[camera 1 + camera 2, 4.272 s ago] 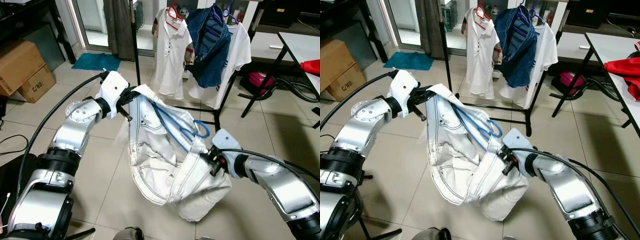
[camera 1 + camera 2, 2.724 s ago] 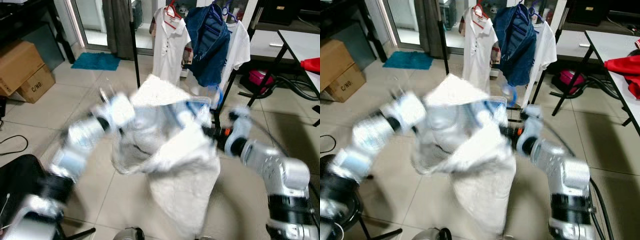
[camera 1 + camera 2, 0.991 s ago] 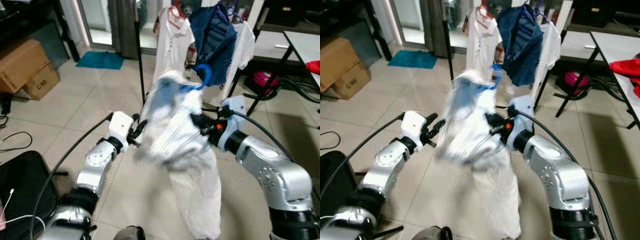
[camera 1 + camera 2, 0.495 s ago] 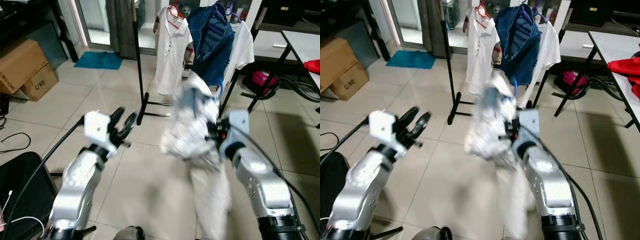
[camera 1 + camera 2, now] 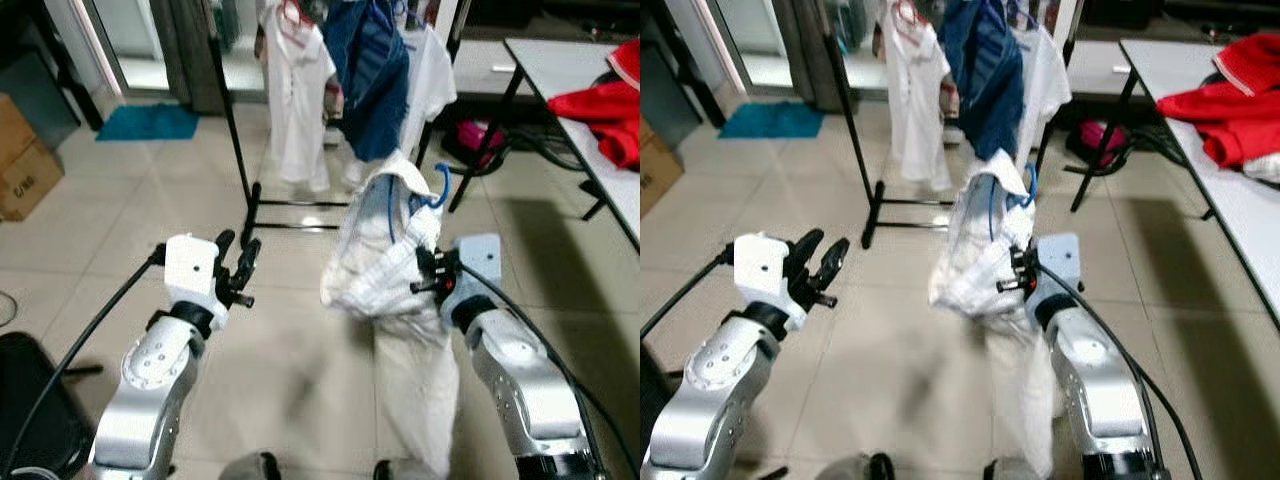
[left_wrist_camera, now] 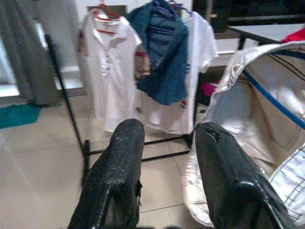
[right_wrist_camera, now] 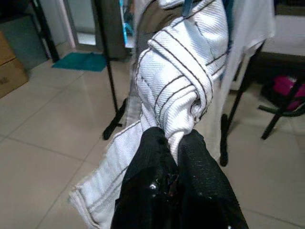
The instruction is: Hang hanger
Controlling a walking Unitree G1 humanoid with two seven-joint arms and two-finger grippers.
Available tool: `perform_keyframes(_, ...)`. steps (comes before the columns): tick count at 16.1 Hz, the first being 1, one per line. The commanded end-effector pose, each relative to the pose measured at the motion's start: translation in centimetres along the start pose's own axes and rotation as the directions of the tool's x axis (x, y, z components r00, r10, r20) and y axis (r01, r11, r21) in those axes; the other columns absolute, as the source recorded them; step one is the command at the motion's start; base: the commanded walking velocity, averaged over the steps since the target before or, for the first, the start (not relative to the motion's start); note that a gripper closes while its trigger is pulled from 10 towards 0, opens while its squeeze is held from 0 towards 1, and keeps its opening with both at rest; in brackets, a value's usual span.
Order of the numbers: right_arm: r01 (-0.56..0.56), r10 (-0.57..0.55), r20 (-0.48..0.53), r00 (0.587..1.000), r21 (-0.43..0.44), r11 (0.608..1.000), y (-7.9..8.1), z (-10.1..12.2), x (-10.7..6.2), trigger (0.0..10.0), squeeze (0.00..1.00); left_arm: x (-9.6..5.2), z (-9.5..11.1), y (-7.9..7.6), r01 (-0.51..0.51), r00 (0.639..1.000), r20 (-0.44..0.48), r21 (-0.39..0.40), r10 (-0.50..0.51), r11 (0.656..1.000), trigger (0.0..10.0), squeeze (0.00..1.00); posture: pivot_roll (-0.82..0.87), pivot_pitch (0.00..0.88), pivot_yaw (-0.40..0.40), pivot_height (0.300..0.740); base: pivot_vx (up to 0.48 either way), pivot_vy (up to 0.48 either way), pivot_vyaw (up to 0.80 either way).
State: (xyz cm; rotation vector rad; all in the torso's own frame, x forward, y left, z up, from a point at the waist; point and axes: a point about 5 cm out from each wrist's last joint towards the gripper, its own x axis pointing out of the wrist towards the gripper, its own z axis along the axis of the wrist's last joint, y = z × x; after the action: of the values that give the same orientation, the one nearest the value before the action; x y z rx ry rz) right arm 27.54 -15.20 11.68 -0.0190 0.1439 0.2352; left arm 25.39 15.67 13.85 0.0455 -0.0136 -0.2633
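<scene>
A white garment (image 5: 385, 255) with dark stitching hangs on a blue hanger, whose hook (image 5: 440, 188) sticks out at the top. My right gripper (image 5: 426, 272) is shut on a bunched fold of the garment (image 7: 178, 90), and the cloth drapes down toward the floor. My left gripper (image 5: 238, 268) is open and holds nothing, a short way to the left of the garment; its fingers (image 6: 127, 157) stand spread. Beyond stands the black clothes rack (image 5: 232, 120) with a white polo (image 5: 290, 80), a denim piece (image 5: 368, 70) and a white shirt (image 5: 430, 70) hung on it.
A white table (image 5: 575, 95) with red cloth (image 5: 605, 100) runs along the right. A cardboard box (image 5: 25, 160) and a teal mat (image 5: 150, 122) lie at the left. The rack's base bar (image 5: 295, 215) lies on the tiled floor ahead.
My left gripper has let go of the garment and drawn away to the left. The garment has been lifted and now hangs from the right gripper alone. The camera has shifted.
</scene>
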Motion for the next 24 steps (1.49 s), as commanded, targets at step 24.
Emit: perform_keyframes(24, -0.206, 0.197, 0.129, 0.972, 0.061, 0.977, 2.9, 2.8, 0.8, 10.0, 0.0, 0.7, 1.8, 0.2, -0.03, 1.0, 0.001, 0.019, 0.03, 0.999, 10.0, 0.0, -0.06, 0.091, 0.009, 0.74, 0.334, 0.0, 0.1)
